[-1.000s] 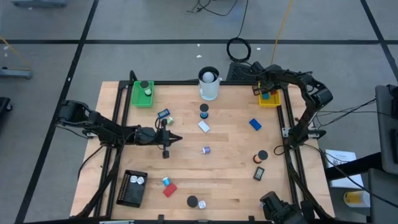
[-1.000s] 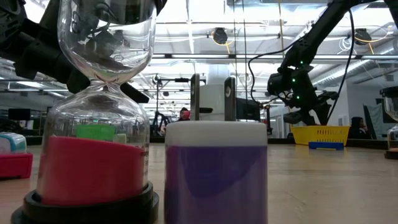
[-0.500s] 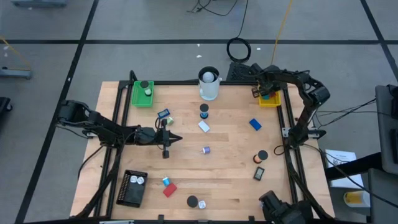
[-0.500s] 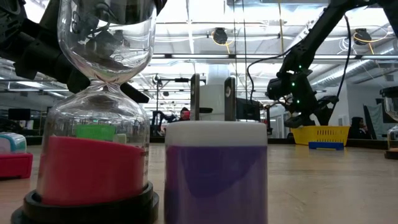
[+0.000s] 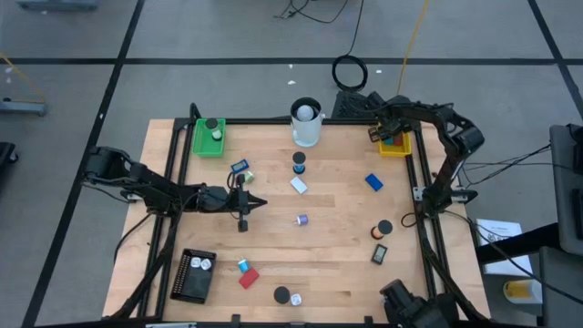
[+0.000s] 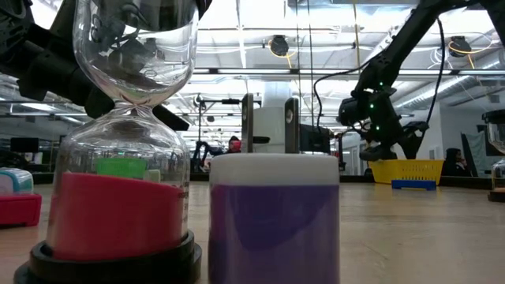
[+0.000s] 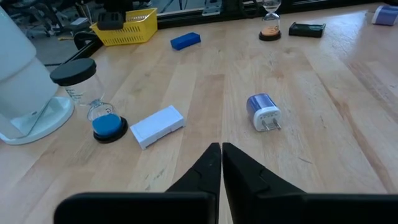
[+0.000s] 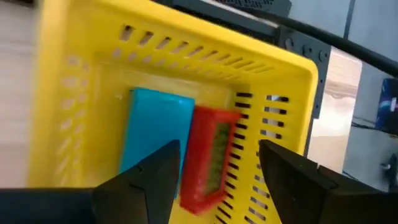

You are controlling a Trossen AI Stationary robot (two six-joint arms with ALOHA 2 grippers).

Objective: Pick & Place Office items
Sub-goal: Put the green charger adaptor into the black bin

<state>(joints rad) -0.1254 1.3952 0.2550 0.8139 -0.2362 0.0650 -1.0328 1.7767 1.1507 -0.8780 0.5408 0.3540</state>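
Observation:
My right gripper hangs open over the yellow tray at the table's far right corner, pointing steeply down. In that tray a red piece lies beside a light blue piece, and the red one shows between the two fingers. My left gripper is shut on nothing at the table's left middle. Ahead of it on the wood lie a white block, a small blue hourglass and a purple plug. My right gripper comes at the yellow tray from above, one finger close beside the red piece's lower end and the other standing clear of it. Whether that finger touches the piece, I cannot tell. The red piece rests inside the tray.
A tall white cup stands at the far edge, a green tray far left, a black tray near left. A blue block, an orange hourglass, a black piece and red and blue pieces are scattered about.

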